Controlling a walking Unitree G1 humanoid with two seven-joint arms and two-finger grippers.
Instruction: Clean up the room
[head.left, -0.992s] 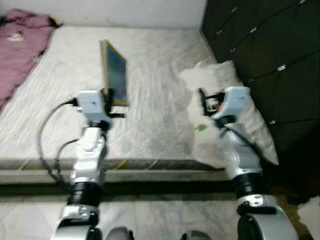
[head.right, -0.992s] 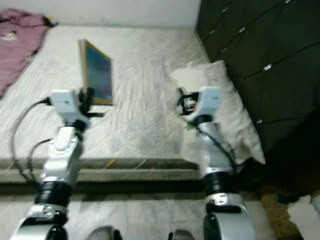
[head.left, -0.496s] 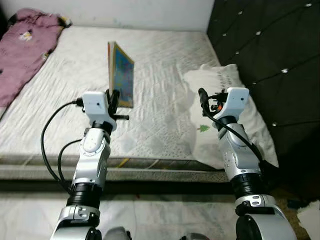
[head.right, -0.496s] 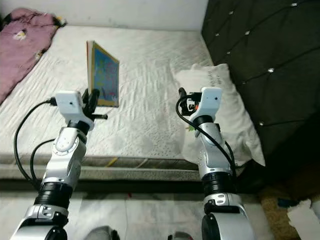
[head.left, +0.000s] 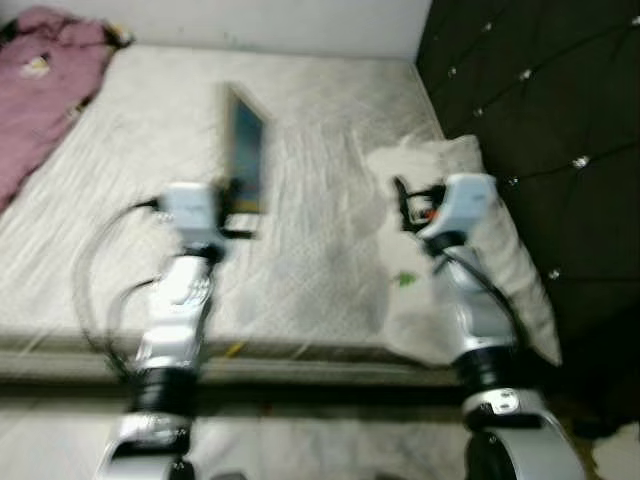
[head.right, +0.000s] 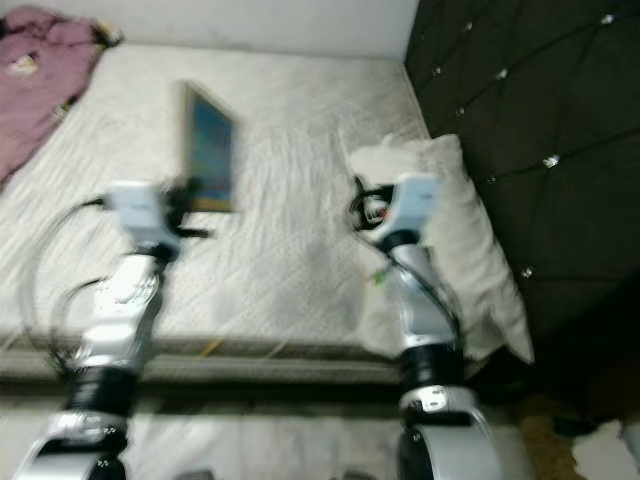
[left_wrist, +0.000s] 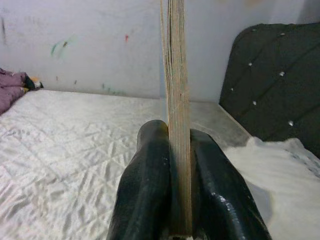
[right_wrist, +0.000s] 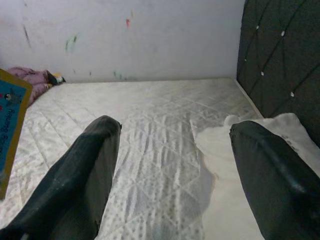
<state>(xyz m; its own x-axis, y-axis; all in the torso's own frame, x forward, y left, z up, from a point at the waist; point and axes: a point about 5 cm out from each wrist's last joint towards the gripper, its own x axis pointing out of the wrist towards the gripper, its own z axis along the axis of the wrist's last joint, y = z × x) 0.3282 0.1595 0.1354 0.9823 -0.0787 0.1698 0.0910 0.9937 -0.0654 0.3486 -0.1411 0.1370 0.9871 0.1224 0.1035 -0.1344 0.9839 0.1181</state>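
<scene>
My left gripper (head.left: 240, 195) is shut on a thin picture book (head.left: 246, 148) with a blue cover, held upright on its edge above the white mattress (head.left: 310, 120). In the left wrist view the book (left_wrist: 176, 100) stands edge-on, pinched between the two black fingers (left_wrist: 145, 195). My right gripper (head.left: 403, 195) hovers open over the mattress beside a white pillow (head.left: 490, 240), with nothing between its fingers (right_wrist: 85, 175).
A pink garment (head.left: 40, 90) lies at the bed's far left corner. A dark tufted headboard (head.left: 540, 110) rises on the right, with the pillow against it. The bed's front edge (head.left: 300, 360) runs just ahead of me, above pale floor.
The whole picture has shifted and blurred, so the camera has moved. The book stays held in my left gripper and the right gripper stays open.
</scene>
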